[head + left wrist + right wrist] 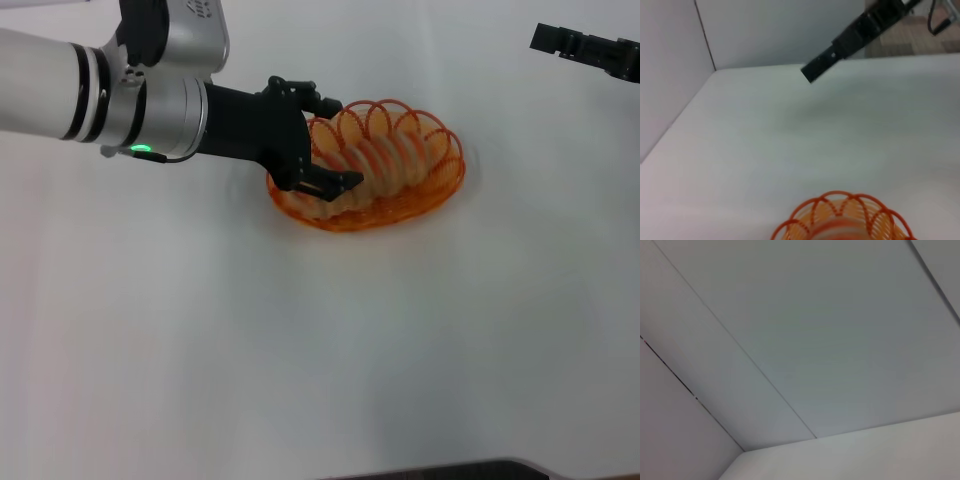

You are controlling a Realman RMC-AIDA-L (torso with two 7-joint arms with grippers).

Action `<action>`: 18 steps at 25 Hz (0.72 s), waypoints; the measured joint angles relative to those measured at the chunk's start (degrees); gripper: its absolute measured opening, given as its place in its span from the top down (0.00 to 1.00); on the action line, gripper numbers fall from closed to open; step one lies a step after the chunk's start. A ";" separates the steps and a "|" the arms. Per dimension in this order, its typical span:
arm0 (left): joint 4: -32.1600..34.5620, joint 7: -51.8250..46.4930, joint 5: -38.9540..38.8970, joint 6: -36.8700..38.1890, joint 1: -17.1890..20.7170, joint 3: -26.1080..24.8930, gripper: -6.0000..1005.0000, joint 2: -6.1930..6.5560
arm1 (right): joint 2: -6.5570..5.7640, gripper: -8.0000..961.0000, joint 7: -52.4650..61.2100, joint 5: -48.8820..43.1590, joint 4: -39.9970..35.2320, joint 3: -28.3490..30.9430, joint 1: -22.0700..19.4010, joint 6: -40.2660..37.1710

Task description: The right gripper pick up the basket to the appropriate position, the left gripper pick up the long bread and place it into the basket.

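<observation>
Nearly done | long bread [385, 160] lying inside basket [440, 190] mid-worktop [300, 340] | left gripper [335, 140] spread around bread's near end, not pinching | right gripper [585, 45] parked far right, fingers: cannot tell | left: retract left arm

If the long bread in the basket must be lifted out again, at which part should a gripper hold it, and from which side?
Probably at the middle of the long bread, coming from above. It lies lengthwise inside the basket, whose looped rim blocks the sides. The fingers should close across its narrow width. The left gripper is at its left end; the right gripper is far off.
</observation>
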 joint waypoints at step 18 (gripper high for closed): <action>-3.44 -0.40 -8.41 -0.19 6.52 -18.69 0.13 0.57 | 0.11 0.05 -5.17 0.02 -0.04 0.69 -0.46 -0.38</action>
